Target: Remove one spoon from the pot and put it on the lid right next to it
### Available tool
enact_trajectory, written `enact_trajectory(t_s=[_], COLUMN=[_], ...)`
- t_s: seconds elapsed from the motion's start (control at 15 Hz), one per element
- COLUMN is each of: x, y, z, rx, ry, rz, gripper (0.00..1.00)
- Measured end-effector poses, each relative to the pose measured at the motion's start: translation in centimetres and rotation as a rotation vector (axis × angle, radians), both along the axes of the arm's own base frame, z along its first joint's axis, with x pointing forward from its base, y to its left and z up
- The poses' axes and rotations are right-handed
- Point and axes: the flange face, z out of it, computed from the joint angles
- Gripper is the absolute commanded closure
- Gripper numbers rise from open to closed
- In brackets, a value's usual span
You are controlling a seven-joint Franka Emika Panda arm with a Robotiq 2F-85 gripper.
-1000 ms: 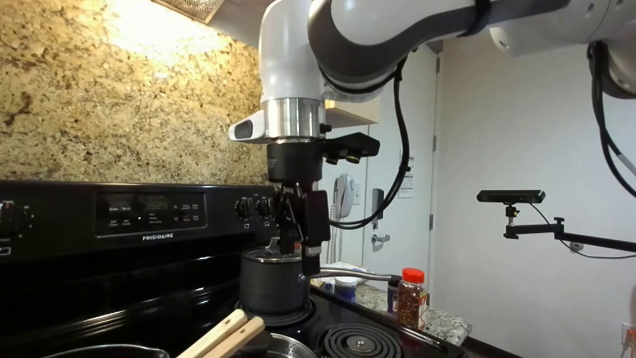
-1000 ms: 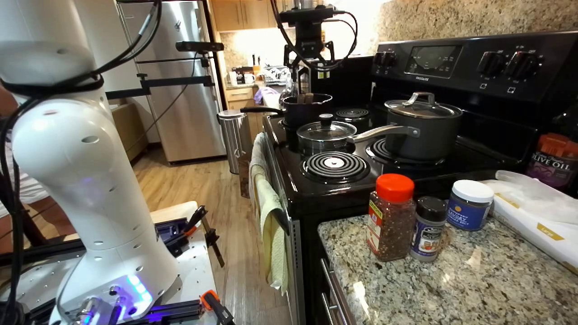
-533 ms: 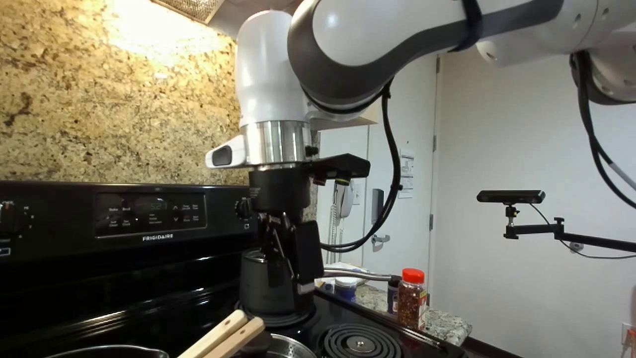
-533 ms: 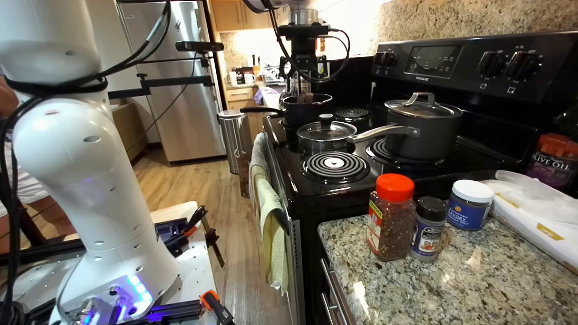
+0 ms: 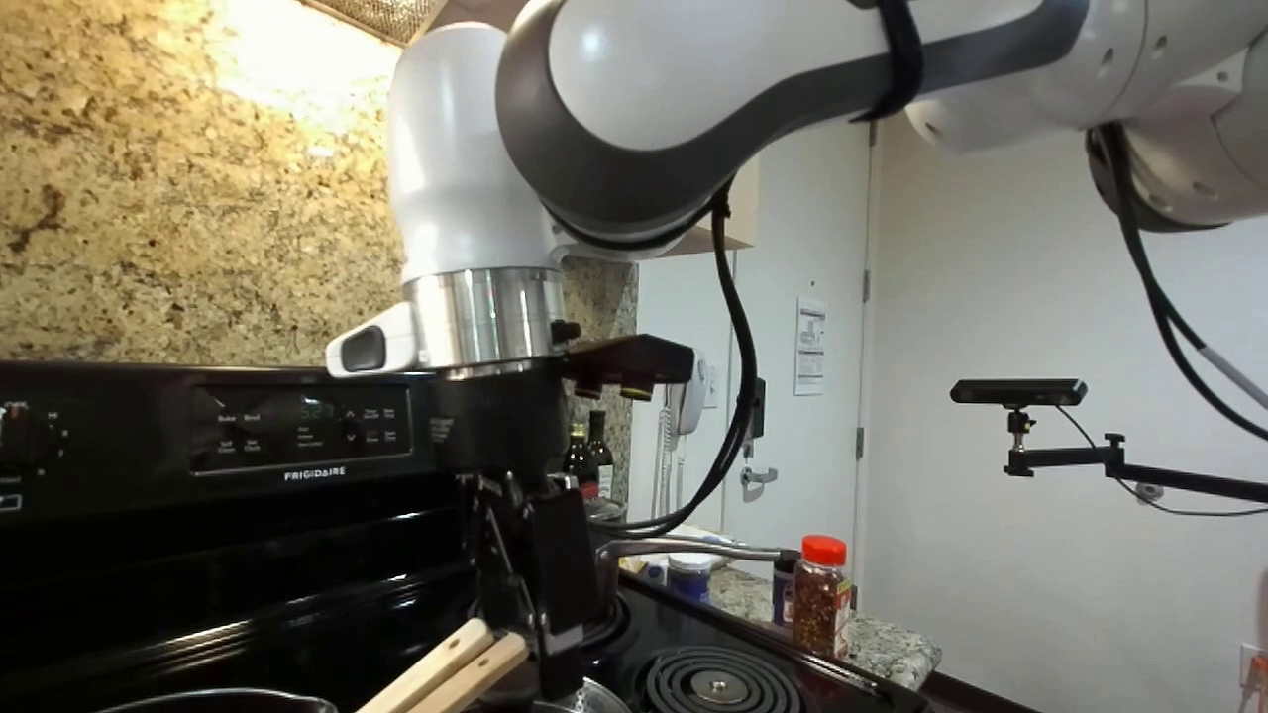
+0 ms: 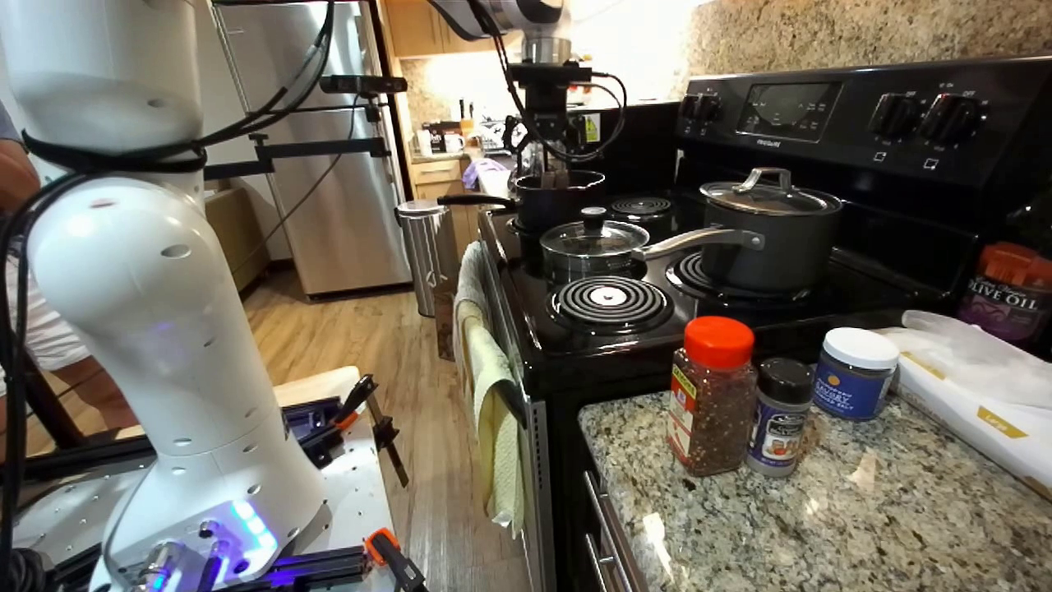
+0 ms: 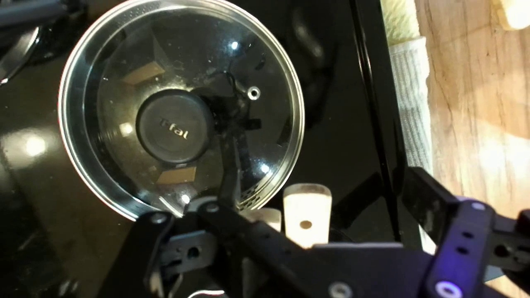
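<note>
Grey saucepan (image 6: 768, 251) (lidded) near knobbed lid (image 6: 590, 241)

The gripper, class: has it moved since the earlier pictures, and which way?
Yes: in an exterior view, judged against the fixed burner, the gripper has moved down and toward picture left, nearer the spoons.

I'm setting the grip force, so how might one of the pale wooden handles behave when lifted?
Each handle looks like straight, solid wood, so probably stiff. Being slim, it is likely light. Lifting one could jostle the other handle, since they lean close together.
</note>
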Motion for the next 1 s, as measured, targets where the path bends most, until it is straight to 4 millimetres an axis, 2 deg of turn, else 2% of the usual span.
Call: enact_trajectory(t_s=[0.13, 0.67, 0.73, 1.0], x=[0.4, 2.3, 2.4, 2.8], y=[0.4, 0.6, 0.6, 0.8], z=[-0.2, -0.3, -0.2, 0.1], rx=[-0.025, -0.076, -0.075, -0.074], ry=[0.014, 0.032, 0.033, 0.036], rz=[0.012, 0.022, 0.022, 0.021], gripper=[0.33, 0.87, 0.90, 0.86])
